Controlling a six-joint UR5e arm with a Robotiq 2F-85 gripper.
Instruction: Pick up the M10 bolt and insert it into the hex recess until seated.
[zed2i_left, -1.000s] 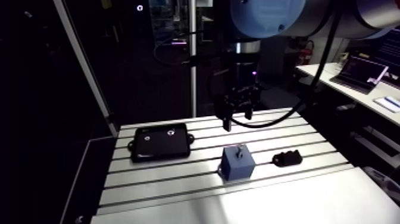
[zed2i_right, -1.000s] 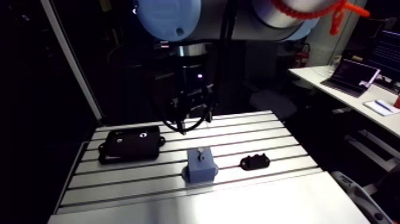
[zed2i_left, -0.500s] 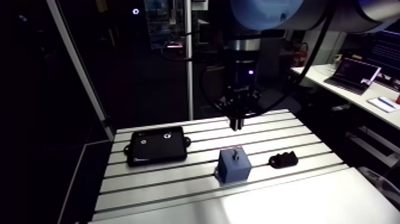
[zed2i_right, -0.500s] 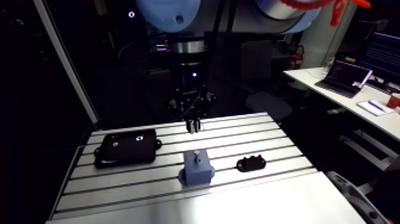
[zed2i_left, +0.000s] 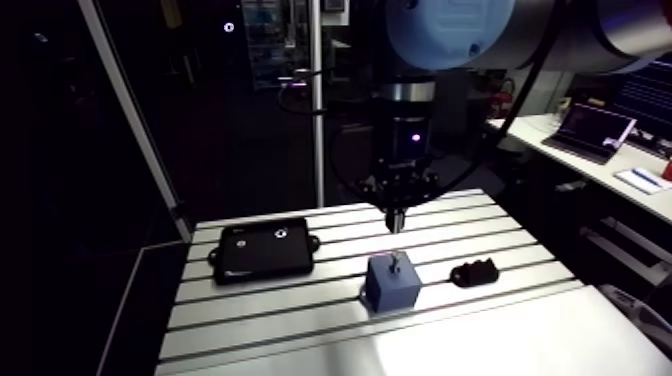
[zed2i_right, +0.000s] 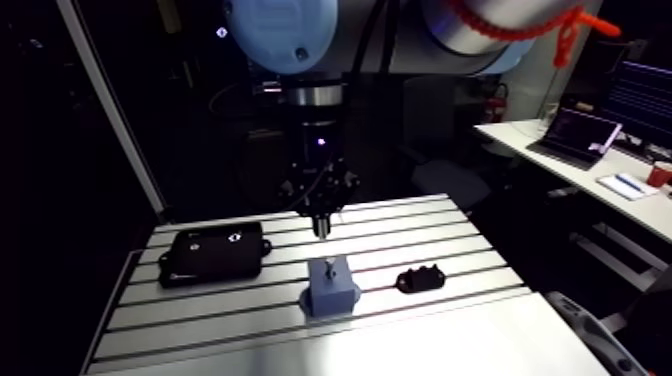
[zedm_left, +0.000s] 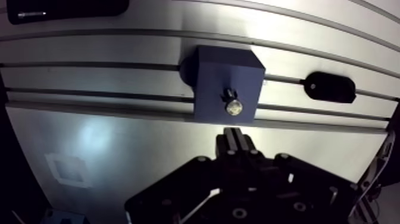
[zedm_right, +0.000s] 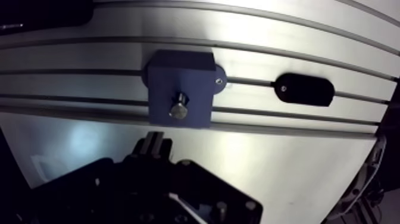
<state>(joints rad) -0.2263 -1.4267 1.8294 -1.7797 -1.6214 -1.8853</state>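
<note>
Since the earlier frames the gripper (zedm_left: 234, 134) has swung in above the blue block (zed2i_left: 392, 288), and its fingers, spread before, are now pressed together with nothing between them. On the slotted table (zed2i_left: 300, 312) lie a flat black case (zed2i_left: 264, 248), the block, and a small black part (zed2i_left: 476, 272). The M10 bolt (zedm_left: 232, 106) stands upright in the block's top, just ahead of the fingertips.

Table (zed2i_left: 300, 310) with block (zed2i_left: 392, 287), plate (zed2i_left: 264, 248), small clamp (zed2i_left: 476, 272)

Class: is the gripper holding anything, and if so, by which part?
Nothing is held. The gripper is shut and empty; the bolt stands in the blue block ahead of it.
</note>
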